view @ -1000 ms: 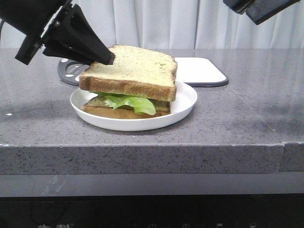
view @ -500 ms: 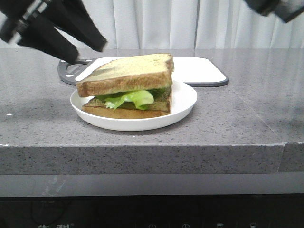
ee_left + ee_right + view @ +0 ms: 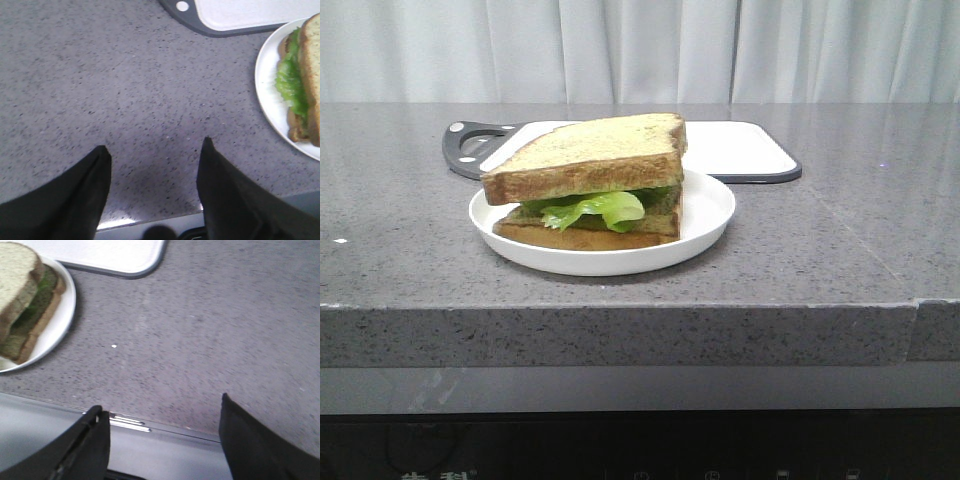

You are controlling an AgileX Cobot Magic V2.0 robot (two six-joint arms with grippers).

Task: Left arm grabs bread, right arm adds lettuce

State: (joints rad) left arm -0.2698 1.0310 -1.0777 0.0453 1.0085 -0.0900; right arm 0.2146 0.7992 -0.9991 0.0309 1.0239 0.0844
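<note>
The thick bread [image 3: 592,152] lies on top of a sandwich on the white plate [image 3: 705,210]. The green lettuce [image 3: 600,209] sits under it, on a thinner bottom slice [image 3: 575,236]. Neither arm shows in the front view. In the left wrist view my left gripper [image 3: 155,145] is open and empty over bare counter, away from the plate [image 3: 267,97]; the lettuce [image 3: 290,85] and the bread [image 3: 311,65] show at that view's edge. In the right wrist view my right gripper [image 3: 160,402] is open and empty above the counter's front edge, apart from the bread [image 3: 15,275] and the plate [image 3: 62,315].
A white cutting board with a dark grey rim and handle [image 3: 745,148] lies behind the plate; it also shows in the left wrist view [image 3: 240,15] and the right wrist view [image 3: 115,255]. The grey stone counter [image 3: 840,250] has its front edge near the camera. A curtain hangs behind.
My left gripper let go of the bread and drew up and left out of the front view. The bread settled onto the lettuce. My right arm also left the front view.
</note>
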